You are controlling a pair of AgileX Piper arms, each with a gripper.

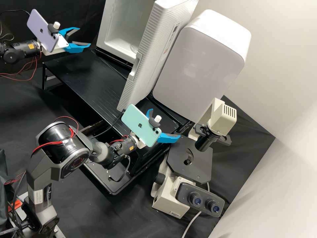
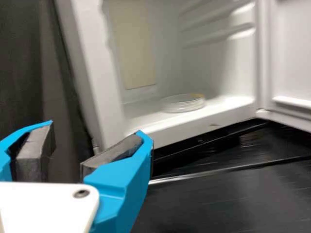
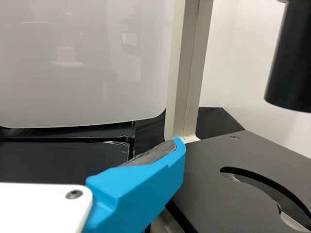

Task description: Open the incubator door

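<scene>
Plainly, incubator door [image 1: 150,56]: is standing wide open, swung out from the white incubator [image 1: 114,49] so that its handle recess is facing outward.
Left gripper [image 1: 85,36]: is hanging in the air near the incubator's edge opposite the door's hinge side, well apart from the door; its two blue fingers are standing spread, with nothing between them.
Right gripper [image 1: 165,123]: is hovering between the door's lower end and the microscope [image 1: 170,198]; its fingers are also standing apart and are pinching nothing.
Chamber: is showing its pale inside, with molded ledges running along a wall.
Round dishes [image 2: 183,103]: are lying stacked on the chamber floor, near the front lip.
Second white cabinet [image 1: 198,62]: is standing closed on the far side of the door, its smooth grey front facing the bench.
Black stand [image 1: 89,77]: is carrying the incubator and stretching out in front of it.
Microscope: is standing beside the stand, its eyepieces [image 1: 205,202] pointing toward the near side of the bench.
Phones: a purple one [image 1: 41,31] is riding on the left arm, a mint-green one [image 1: 140,124] on the right.
</scene>
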